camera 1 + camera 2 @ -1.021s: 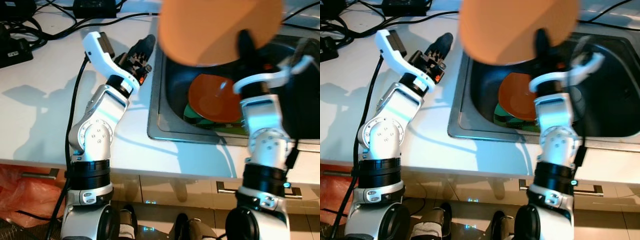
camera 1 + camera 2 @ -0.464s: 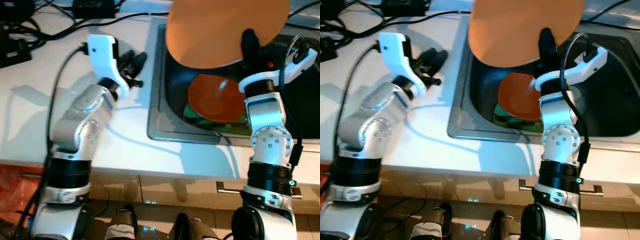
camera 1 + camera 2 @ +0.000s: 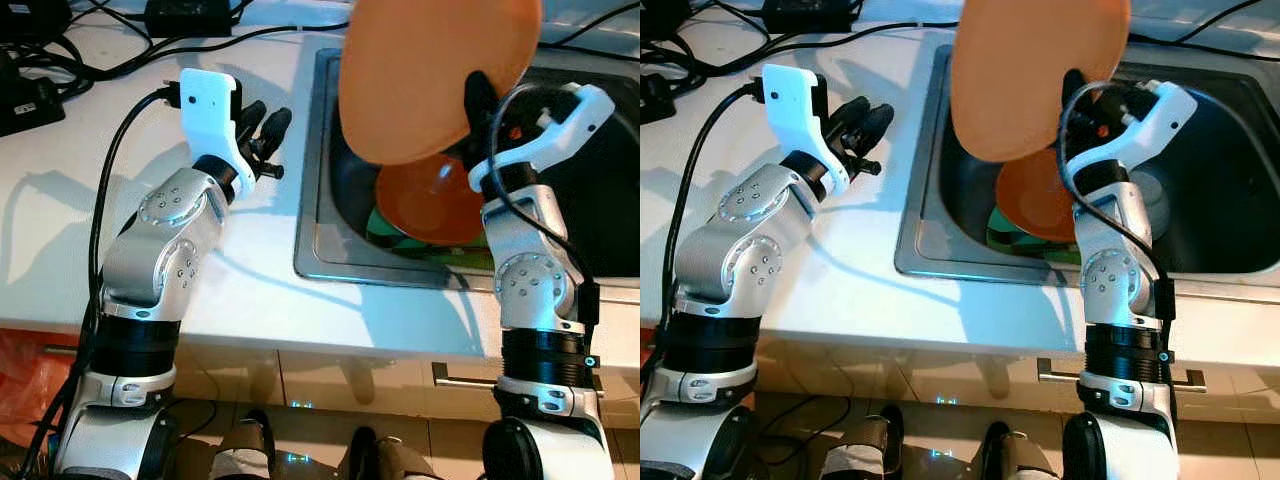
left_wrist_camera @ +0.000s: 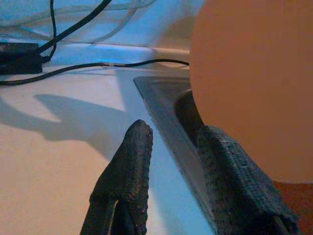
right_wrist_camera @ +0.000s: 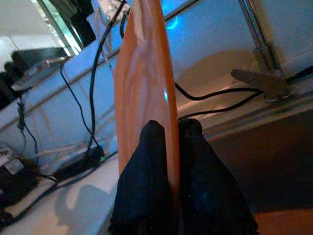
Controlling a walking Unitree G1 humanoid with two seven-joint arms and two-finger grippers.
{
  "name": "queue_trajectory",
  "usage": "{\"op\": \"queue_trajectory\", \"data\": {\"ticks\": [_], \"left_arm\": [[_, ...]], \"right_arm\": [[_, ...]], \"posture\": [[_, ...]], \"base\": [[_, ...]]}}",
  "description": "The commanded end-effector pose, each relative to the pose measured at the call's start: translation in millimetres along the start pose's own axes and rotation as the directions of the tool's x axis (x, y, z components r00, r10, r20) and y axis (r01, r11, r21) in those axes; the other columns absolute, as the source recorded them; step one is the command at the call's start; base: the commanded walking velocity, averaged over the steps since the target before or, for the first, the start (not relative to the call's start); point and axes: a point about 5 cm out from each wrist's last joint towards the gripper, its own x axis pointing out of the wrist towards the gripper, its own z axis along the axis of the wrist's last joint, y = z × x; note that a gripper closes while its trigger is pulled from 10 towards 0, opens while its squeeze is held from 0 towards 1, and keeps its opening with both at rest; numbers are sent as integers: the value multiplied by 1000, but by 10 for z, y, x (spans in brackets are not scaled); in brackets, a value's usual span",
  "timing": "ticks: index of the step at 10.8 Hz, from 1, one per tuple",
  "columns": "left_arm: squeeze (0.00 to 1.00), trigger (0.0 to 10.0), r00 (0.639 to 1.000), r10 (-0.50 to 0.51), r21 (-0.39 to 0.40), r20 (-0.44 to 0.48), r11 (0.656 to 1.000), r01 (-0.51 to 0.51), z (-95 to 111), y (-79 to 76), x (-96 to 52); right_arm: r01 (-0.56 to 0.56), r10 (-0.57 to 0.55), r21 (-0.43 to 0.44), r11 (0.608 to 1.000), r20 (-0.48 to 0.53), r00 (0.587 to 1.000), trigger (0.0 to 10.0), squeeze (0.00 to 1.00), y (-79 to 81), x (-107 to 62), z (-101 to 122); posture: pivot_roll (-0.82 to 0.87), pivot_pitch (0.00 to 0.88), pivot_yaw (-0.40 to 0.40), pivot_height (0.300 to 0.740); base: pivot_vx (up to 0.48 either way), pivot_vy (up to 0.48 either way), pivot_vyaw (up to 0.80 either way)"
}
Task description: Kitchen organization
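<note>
Plate [image 3: 430,70] tilted steeper, pinched by right tool [image 3: 482,95]; sink [image 3: 318,215] holds dishes [image 3: 425,205]

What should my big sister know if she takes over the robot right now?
Right pincer: shut on the orange plate, held up on edge above the sink.
Left pincer: open, holding nothing, over the white counter beside the sink.
In the sink: an orange bowl on something green.
Done: plate lifted.
Left: put the plate somewhere, then the rest.

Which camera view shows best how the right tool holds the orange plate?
The right wrist view: both fingers pinch the orange plate at its rim. The eye views show its broad face above the sink.
</note>
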Motion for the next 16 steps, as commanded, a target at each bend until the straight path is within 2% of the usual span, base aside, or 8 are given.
{"op": "queue_trajectory", "data": {"ticks": [1, 4, 7, 11, 16], "left_arm": [[0, 10000, 1000, -15, 30, 9, 999, 15, 39, -25, -27], [0, 10000, 1000, -9, 47, 1, 999, 9, 25, 0, -39], [0, 10000, 1000, -13, 53, -2, 999, 13, 16, 1, -40], [0, 10000, 1000, -12, 62, -5, 998, 13, 7, 2, -31], [0, 10000, 1000, 0, 67, -14, 998, 1, -11, 31, -38]], "right_arm": [[-2, 4, -50, 999, 41, 999, 10000, 0, -18, -5, 73], [13, -14, -174, 985, -4, 1000, 10000, 0, -87, -40, 34], [-10, -18, -259, 966, -105, 994, 10000, 0, -151, -155, -97], [7, -60, -293, 956, -173, 983, 10000, 0, -208, -182, -179], [-8, -57, -263, 965, -236, 970, 10000, 0, -162, -206, -336]], "posture": [[137, 213, -35, 740], [133, 211, -32, 740], [126, 207, -29, 740], [127, 206, -31, 740], [135, 214, -35, 740]], "base": [[0, 0, 0], [0, 0, 0], [0, 0, 0], [0, 0, 0], [0, 0, 0]]}}
